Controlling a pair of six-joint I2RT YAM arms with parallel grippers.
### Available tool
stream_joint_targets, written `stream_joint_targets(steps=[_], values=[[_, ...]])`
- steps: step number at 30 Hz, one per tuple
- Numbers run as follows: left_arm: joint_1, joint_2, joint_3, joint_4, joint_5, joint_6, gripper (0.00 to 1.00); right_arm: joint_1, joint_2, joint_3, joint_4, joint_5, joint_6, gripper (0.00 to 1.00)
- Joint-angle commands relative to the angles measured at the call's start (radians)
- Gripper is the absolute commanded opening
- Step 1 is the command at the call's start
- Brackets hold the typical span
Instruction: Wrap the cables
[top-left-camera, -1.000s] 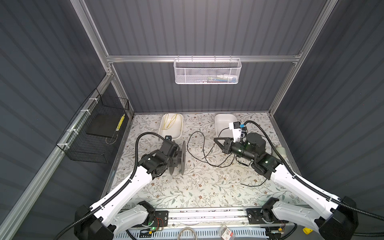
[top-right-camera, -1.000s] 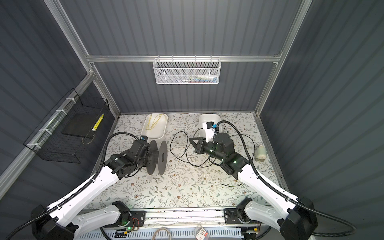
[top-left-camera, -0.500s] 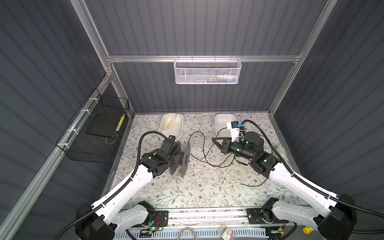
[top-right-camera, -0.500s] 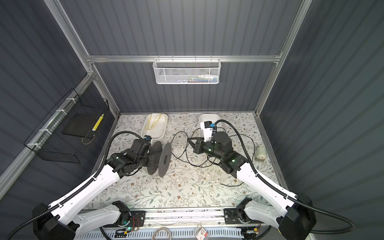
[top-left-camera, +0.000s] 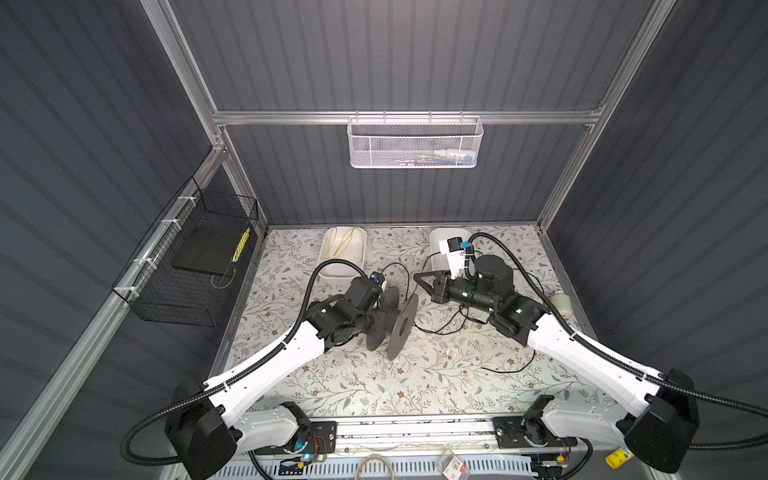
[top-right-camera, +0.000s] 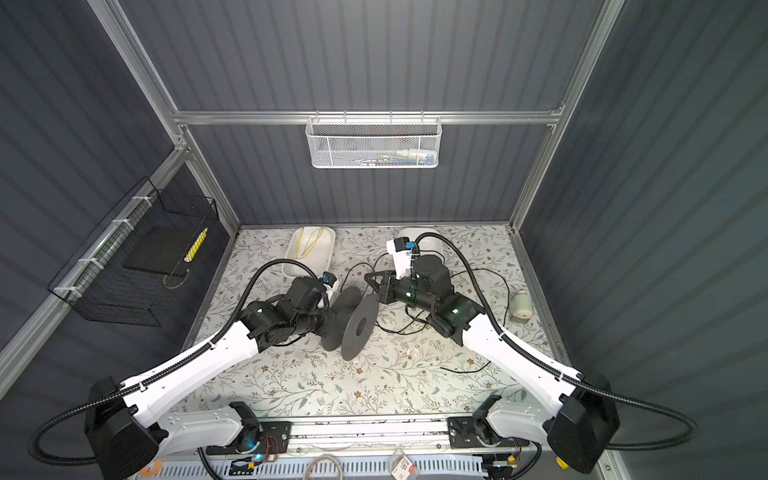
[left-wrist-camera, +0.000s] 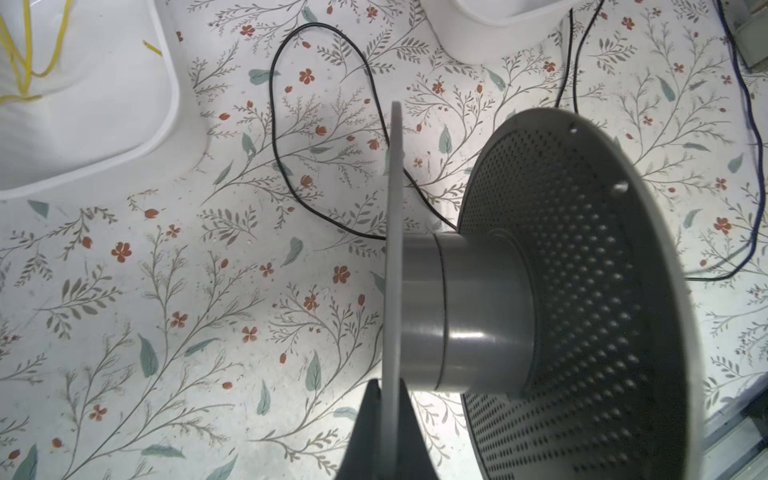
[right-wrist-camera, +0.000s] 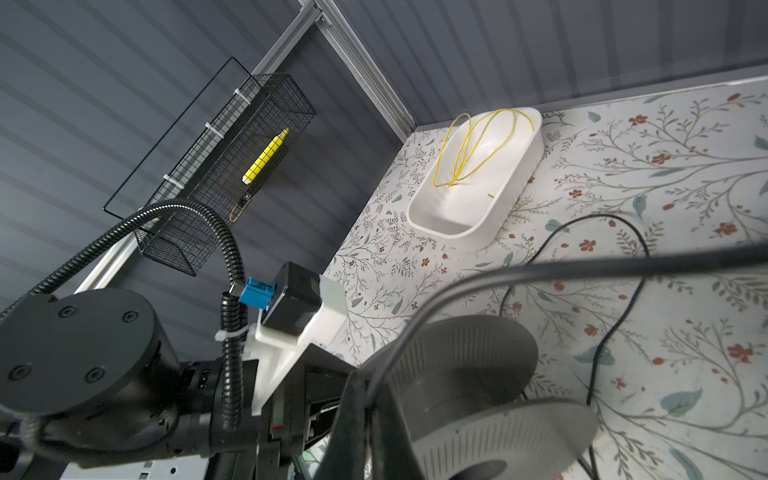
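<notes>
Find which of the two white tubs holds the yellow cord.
The left tub in both top views: yellow cord loops lie inside; the right tub shows none.

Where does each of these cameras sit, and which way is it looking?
Both top views: high at the front, looking down on the table; both arms show whole.
Left wrist: on the left arm, looking along the left claw, shut on the spool.
Right wrist: on the right arm, looking past the right claw, shut on the black cable, toward the left arm.
Shared: both wrist views show spool and cable.
</notes>
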Motion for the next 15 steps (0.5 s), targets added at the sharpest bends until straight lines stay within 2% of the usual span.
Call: stream_joint_targets(steps=[1, 9, 15], values=[[-0.003, 0.028, -0.001, -0.121, 0.056, 0.025, 0.01, 0.009, 0.046, 0.057, -0.051, -0.012, -0.076, 0.00], [-0.014, 0.033, 0.057, -0.231, 0.066, 0.064, 0.09, 0.047, 0.159, 0.072, -0.031, -0.048, -0.086, 0.00], [-0.017, 0.019, 0.058, -0.203, 0.124, 0.076, 0.16, 0.055, 0.206, 0.051, 0.039, -0.041, -0.046, 0.00]])
